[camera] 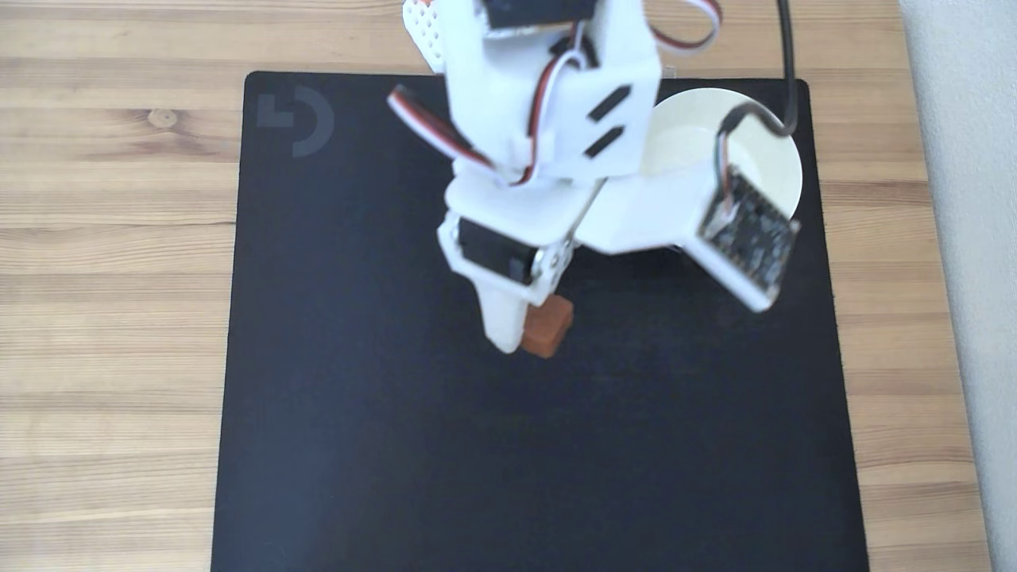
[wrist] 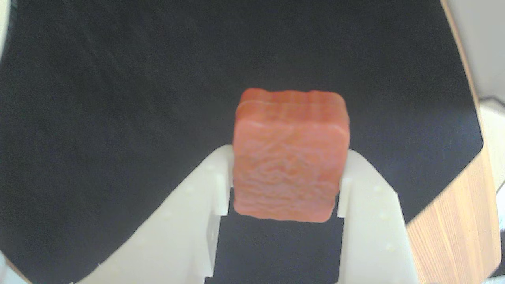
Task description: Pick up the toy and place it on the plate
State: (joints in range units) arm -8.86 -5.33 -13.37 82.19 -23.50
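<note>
The toy (wrist: 291,157) is a reddish-brown, cookie-like square with an embossed top. In the wrist view it sits between the two white fingers of my gripper (wrist: 286,165), which is shut on its left and right sides. From the fixed view the toy (camera: 550,327) pokes out beside the gripper's (camera: 528,334) white tip, near the middle of the black mat. It looks lifted off the mat, though I cannot be sure. The white round plate (camera: 767,155) rests at the mat's upper right, partly hidden by the arm.
A black mat (camera: 357,357) covers the wooden table (camera: 111,238). A dark circuit board (camera: 751,234) rides on the arm's white camera mount, over the plate's lower edge. A pale wall (camera: 965,238) runs along the right side. Wood shows at the right of the wrist view.
</note>
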